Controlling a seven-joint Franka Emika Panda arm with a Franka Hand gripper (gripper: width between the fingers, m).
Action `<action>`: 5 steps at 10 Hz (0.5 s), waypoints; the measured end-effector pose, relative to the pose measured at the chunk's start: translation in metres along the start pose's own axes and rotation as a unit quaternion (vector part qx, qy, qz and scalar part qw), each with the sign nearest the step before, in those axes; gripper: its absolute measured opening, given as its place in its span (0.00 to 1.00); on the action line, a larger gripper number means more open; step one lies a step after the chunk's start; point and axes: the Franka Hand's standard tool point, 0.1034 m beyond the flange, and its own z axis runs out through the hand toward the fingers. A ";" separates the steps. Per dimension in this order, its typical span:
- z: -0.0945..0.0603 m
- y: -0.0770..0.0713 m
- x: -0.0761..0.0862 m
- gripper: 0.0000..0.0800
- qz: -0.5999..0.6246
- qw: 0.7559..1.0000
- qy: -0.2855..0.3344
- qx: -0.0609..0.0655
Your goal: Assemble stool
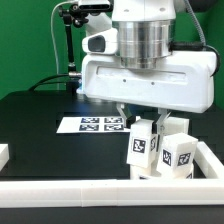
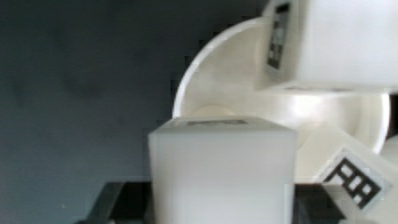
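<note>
At the exterior view's left a small white block sits on the black table. Farther back lies the marker board, flat. Right of it the gripper hangs from the arm's broad white head, its jaws closed on the top of an upright stool leg directly beneath it. Just right of that stands a second leg, tag facing the camera. Both stand near the white border rail. In the wrist view the held leg fills the foreground, the round seat disc behind it, touching.
</note>
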 end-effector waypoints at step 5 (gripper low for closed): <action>0.000 -0.004 -0.003 0.42 0.156 0.988 0.000 0.000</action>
